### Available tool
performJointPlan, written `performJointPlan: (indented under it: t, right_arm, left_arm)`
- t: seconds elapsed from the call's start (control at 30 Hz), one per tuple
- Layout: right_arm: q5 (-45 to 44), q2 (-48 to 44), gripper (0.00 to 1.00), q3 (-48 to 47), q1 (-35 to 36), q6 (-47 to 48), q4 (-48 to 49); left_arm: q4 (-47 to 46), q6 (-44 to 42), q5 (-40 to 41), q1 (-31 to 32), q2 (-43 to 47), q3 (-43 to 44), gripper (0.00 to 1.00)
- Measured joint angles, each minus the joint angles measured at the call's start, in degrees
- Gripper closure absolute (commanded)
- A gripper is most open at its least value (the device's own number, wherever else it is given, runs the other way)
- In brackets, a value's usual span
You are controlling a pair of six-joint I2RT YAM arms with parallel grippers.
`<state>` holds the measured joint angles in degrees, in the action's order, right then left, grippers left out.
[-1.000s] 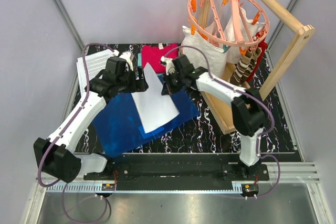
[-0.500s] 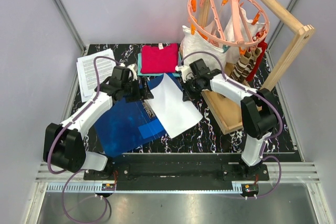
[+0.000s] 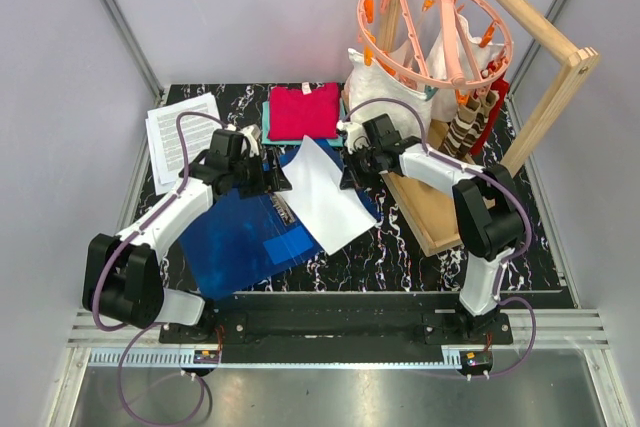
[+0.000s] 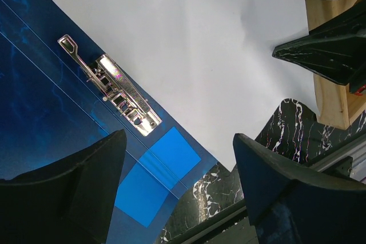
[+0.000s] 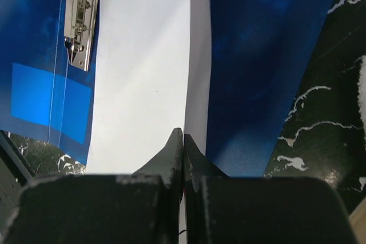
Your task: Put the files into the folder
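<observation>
Holding | top: right gripper (image 3: pixel 352 165) pinched shut on blank white paper sheet (image 3: pixel 325 197) over translucent blue plastic folder (image 3: pixel 230 237), right of its metal spine clip (image 3: pixel 283 209) | left wrist: left gripper (image 4: pixel 178 141) wide, empty, nearer clip | right wrist: sheet's long edge parallels clip, seemingly untucked.

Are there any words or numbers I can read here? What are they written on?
The printed sheets, far left: lines of black text, too small to read.
The white sheet on the blue folder: blank on the side showing.
The metal clip: no readable marking.
Nothing can be read.
</observation>
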<state>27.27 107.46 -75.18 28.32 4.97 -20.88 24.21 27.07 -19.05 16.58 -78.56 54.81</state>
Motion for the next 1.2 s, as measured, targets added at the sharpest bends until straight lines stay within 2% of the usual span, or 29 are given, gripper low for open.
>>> performJointPlan:
  t: [0.3,0.6,0.97,1.2]
  right_arm:
    - [5.31,2.64,1.00,0.59,-2.10,-6.49,5.07]
    - [18.49,1.99,1.00,4.15,-11.52,-15.47,6.82]
    - [28.39,1.86,1.00,5.38,-11.39,-19.80,9.57]
    - [31.93,1.84,1.00,10.38,-12.11,-24.46,14.91]
  left_arm:
    - [-0.59,-0.02,-1.18,-1.36,-0.44,-0.61,0.22]
    - [-1.68,0.00,-3.10,-2.45,-2.19,-1.07,0.22]
    - [-1.88,0.00,-4.61,-2.95,-2.62,-1.07,0.22]
    - [-2.10,0.00,-4.85,-3.34,-2.62,-2.21,0.22]
